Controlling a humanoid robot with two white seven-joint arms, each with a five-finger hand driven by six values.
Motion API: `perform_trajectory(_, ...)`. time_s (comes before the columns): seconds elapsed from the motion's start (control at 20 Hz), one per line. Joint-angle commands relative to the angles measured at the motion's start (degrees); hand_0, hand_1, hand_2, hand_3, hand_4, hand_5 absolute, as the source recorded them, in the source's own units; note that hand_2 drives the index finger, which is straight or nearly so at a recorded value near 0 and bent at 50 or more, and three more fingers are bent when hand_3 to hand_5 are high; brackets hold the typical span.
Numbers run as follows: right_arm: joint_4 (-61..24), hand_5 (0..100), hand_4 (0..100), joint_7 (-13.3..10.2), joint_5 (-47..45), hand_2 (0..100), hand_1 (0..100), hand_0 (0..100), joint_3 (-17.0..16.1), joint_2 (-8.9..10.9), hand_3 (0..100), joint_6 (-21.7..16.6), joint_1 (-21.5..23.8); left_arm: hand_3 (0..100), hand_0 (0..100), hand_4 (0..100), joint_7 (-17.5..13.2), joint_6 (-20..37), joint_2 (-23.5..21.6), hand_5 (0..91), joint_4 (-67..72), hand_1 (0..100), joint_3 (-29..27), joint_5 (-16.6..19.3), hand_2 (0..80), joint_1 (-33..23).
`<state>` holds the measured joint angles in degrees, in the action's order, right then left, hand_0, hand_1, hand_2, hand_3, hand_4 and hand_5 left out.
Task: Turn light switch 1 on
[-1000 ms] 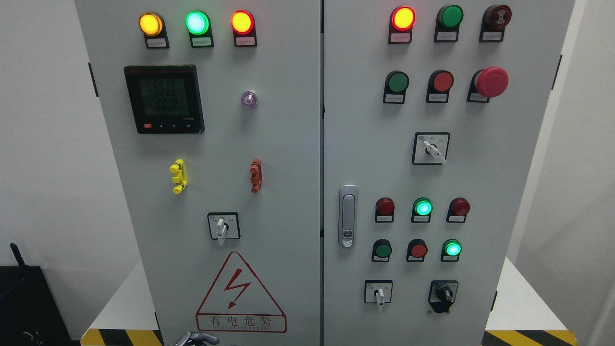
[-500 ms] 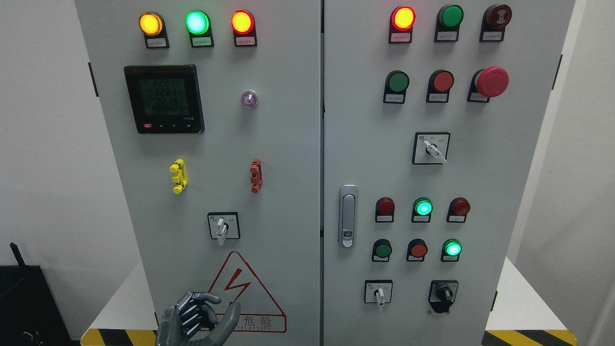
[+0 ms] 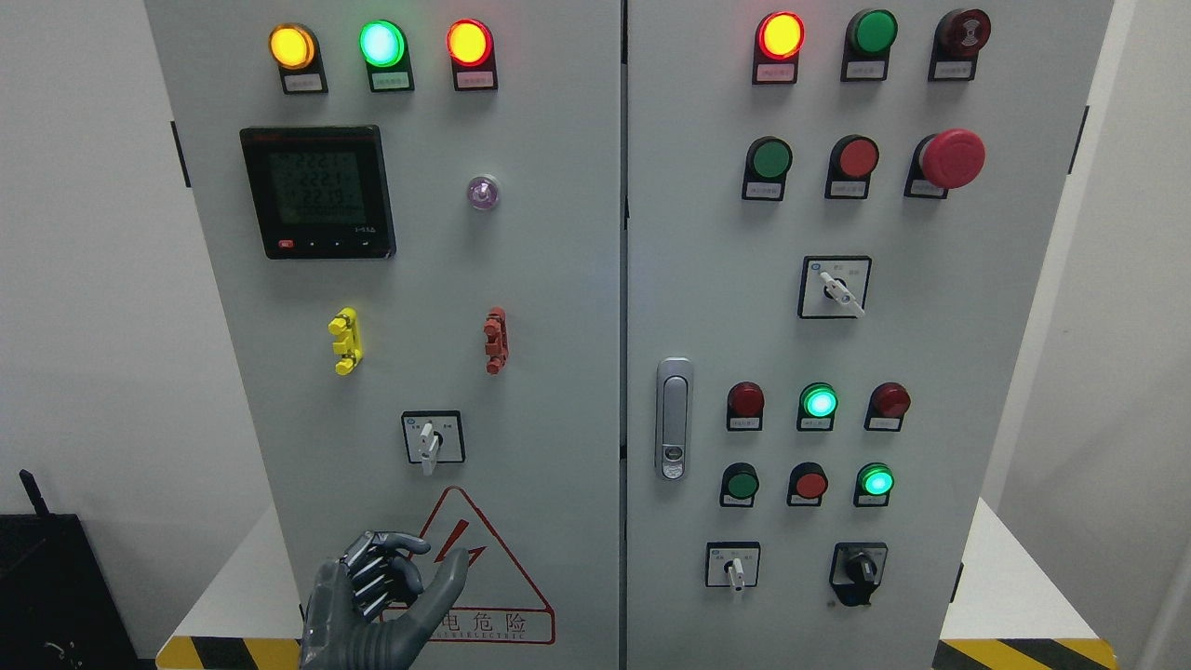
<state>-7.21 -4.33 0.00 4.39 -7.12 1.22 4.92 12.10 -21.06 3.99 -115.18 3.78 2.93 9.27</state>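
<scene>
**A:** Since half a second ago your left hand (image 3: 377,605) has climbed a little higher in front of the cabinet; a second ago only a sliver of it showed at the bottom edge. It now covers the lower left corner of the red warning triangle (image 3: 465,569).

**B:** What are the fingers doing?

**A:** You have them curled loosely inward, thumb sticking up to the right, and they hold nothing. Your right hand does not show at all.

**B:** And the switch you're after?

**A:** I can't read the labels, so I can't tell you which control is number 1. The nearest candidate is the rotary selector switch (image 3: 430,439) on the left door (image 3: 549,279), directly above the triangle, its white lever pointing straight down. Your hand is below it and a little to the left, clearly apart, not touching.

**B:** What else is on that door?

**A:** Three lit lamps along the top, amber (image 3: 292,46), green (image 3: 382,43) and red (image 3: 469,42). Under them the black meter display (image 3: 317,192), then a yellow clip (image 3: 345,341) and a red clip (image 3: 496,341) at mid height.

**B:** The right door?

**A:** It has a silver latch handle (image 3: 674,418) by the seam, a big red mushroom button (image 3: 952,158) up high, and another white selector (image 3: 734,567) near the bottom, well away from your hand.
</scene>
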Motion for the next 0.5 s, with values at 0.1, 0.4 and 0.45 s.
perform_trajectory(0.1,0.0,0,0,0.0,-1.4,0,0,0,0.0,0.00,0,0.0,0.0,88,0,86,-0.1,-0.3,1.8,70.9,-0.1,76,-1.1,1.9,55.2,1.8)
perform_trajectory(0.4,0.0,0,0,0.0,-1.4,0,0,0,0.0,0.00,0,-0.1,0.0,88,0,86,0.1,-3.5,2.7,70.9,0.0,75,-1.9,3.0,55.3,4.0)
perform_trajectory(0.45,0.0,0,0,0.0,-1.4,0,0,0,0.0,0.00,0,0.0,0.0,88,0,86,0.7,-3.8,2.7,70.9,0.0,75,-2.5,3.0,55.3,4.2)
